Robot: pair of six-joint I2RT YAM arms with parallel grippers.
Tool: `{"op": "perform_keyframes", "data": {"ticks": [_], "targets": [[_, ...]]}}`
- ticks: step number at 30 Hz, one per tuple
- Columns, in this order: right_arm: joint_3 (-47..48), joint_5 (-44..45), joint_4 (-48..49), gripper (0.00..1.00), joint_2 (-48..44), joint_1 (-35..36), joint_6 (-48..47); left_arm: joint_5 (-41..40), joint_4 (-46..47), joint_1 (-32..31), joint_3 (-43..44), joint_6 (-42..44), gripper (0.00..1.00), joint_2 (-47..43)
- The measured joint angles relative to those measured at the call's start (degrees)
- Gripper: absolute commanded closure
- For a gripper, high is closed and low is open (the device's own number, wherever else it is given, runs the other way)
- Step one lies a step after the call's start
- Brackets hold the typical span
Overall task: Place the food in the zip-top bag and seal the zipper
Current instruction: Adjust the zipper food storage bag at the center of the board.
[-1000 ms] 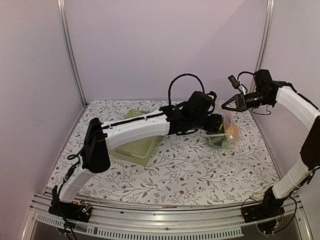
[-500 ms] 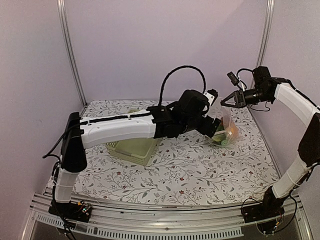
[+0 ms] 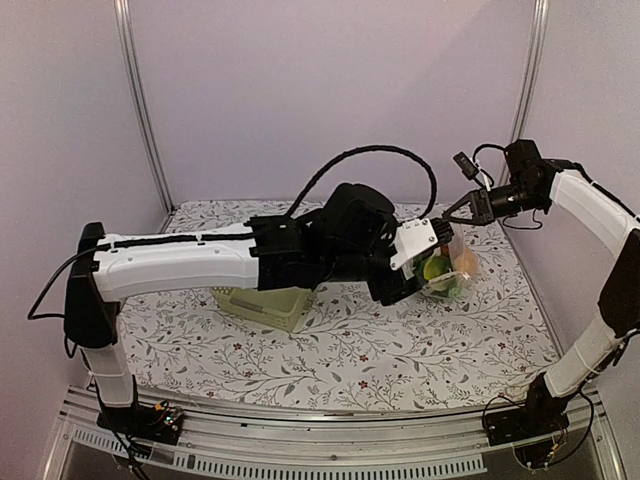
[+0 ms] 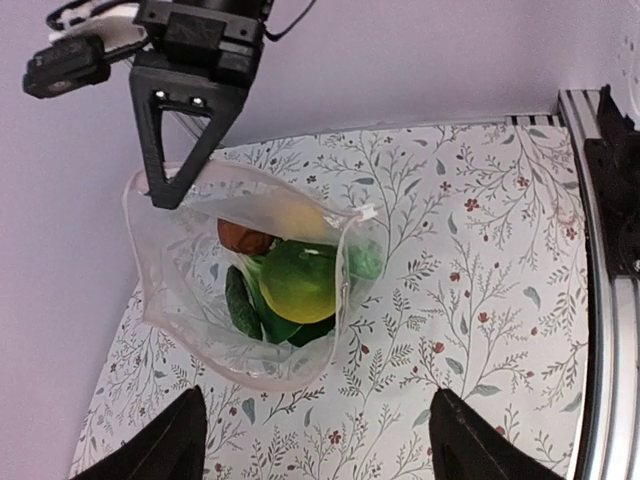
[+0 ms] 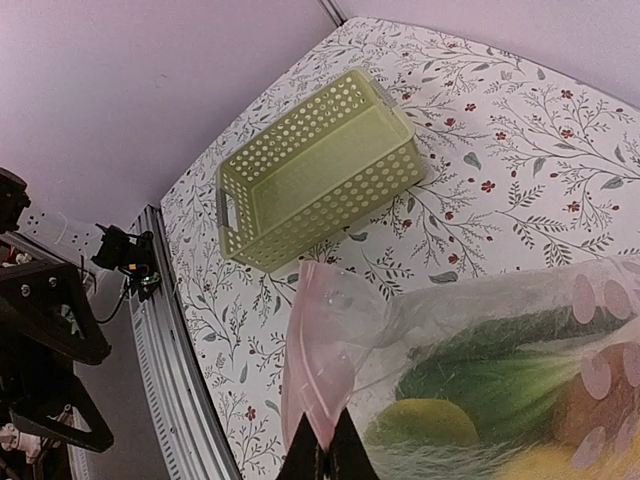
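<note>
The clear zip-top bag (image 3: 452,268) stands with its mouth open on the right of the table. My right gripper (image 3: 453,211) is shut on its pinkish zipper strip (image 5: 322,360) and holds that edge up. Inside the bag (image 4: 190,300) lie a yellow-green piece (image 4: 297,280), a brown piece (image 4: 243,237), a dark green cucumber (image 4: 240,305) and a yellow piece (image 4: 298,218). The right wrist view also shows the cucumber (image 5: 530,335) and the green bok choy (image 5: 480,380). My left gripper (image 4: 325,450) is wide open and empty, above the table just outside the bag's near edge.
The pale green lattice basket (image 5: 320,165) stands empty left of the bag; in the top view it (image 3: 262,302) is mostly hidden behind my left arm. The metal rail (image 4: 600,300) runs along the table's near edge. Walls close the back and sides.
My left arm has lifted and drawn its gripper back out of the bag's mouth. A yellow-green piece now shows on top inside the bag. The right gripper has hardly moved.
</note>
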Motion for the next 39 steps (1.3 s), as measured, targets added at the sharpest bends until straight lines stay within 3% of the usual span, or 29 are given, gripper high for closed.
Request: {"op": "perform_keyframes", "data": {"ticks": [14, 19, 26, 33, 39], "targets": [[-1.18, -0.61, -4.46, 1.00, -1.07, 2.99, -4.26, 1.09, -8.07, -0.04, 5.09, 9.18, 0.30, 10.69], [-1.42, -0.81, -5.22, 1.00, -1.14, 3.93, -4.72, -0.66, -8.90, -0.22, 8.09, 11.34, 0.46, 14.36], [-1.42, -0.83, -5.66, 1.00, -1.16, 4.96, -5.22, -5.44, -11.67, -0.20, 12.46, 12.94, 0.51, 19.65], [-1.42, -0.81, -5.84, 1.00, -1.16, 5.55, -5.31, -6.93, -12.74, -0.20, 12.48, 14.21, 0.72, 20.33], [-1.42, -0.74, -6.12, 1.00, -1.16, 5.79, -5.31, -7.87, -12.79, 0.02, 12.61, 14.40, 0.96, 20.46]]}}
